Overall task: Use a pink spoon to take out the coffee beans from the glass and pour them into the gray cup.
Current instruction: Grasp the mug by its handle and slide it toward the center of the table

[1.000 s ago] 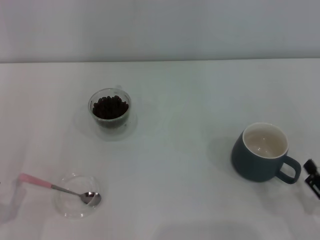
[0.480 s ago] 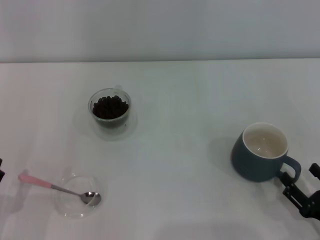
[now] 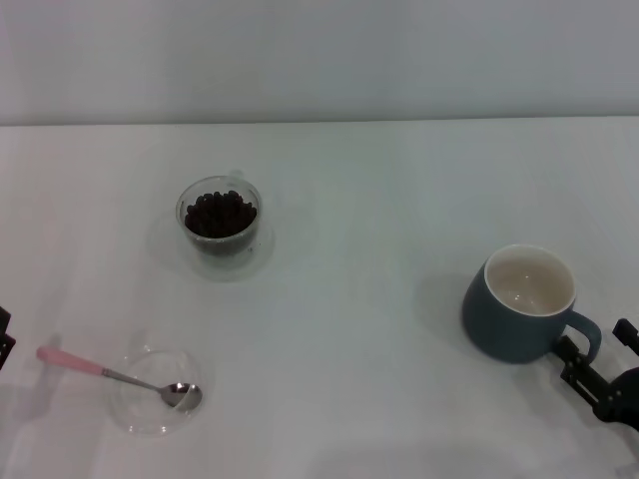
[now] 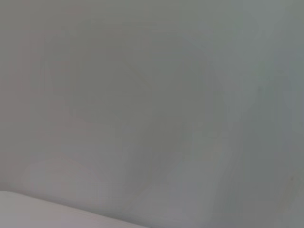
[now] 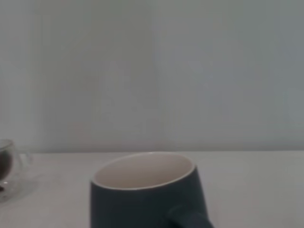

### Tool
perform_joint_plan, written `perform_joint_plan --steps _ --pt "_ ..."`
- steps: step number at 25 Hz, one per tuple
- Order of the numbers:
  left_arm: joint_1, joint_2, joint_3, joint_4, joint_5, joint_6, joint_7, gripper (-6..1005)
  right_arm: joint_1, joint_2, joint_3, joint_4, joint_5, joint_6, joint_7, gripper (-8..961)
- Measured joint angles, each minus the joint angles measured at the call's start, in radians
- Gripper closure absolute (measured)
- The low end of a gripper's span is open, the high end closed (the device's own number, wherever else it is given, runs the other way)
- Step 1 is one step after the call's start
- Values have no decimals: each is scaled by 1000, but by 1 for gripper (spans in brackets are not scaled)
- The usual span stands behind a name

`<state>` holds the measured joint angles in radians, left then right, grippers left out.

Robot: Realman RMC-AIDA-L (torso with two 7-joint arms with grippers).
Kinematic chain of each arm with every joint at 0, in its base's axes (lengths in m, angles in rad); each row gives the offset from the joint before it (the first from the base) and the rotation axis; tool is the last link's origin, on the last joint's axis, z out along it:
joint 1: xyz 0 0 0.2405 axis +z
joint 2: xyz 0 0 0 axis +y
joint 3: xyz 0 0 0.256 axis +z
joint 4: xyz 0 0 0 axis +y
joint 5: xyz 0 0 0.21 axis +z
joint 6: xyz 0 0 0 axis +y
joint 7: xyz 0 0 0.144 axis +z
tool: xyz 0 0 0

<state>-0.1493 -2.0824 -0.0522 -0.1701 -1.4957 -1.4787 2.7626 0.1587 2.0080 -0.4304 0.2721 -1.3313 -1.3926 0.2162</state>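
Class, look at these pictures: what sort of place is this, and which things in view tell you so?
Probably a lab test bench dressed as a coffee corner: a bare white table against a blank wall, holding only a small clear glass of dark coffee beans, a blue-gray ceramic mug, and a pink-handled metal spoon resting in a shallow glass dish.

From my station the head view reads bright and even, a soft overhead wash across the white table (image 3: 359, 200). Shadows are faint: a pale one spreads left of the gray cup (image 3: 519, 304), another rings the glass (image 3: 219, 222). A small glint sits on the pink spoon (image 3: 120, 376) bowl, far left of the cup. My left wrist feed is a featureless grey blur. The right wrist feed is dimmer, soft-focused, with the gray cup (image 5: 147, 192) hazy at its rim.
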Motion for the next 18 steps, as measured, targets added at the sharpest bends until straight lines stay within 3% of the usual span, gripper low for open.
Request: perform_joint_plan --steps 18 --pt "24 2 0 9 -17 6 0 108 31 2 90 -34 1 40 6 110"
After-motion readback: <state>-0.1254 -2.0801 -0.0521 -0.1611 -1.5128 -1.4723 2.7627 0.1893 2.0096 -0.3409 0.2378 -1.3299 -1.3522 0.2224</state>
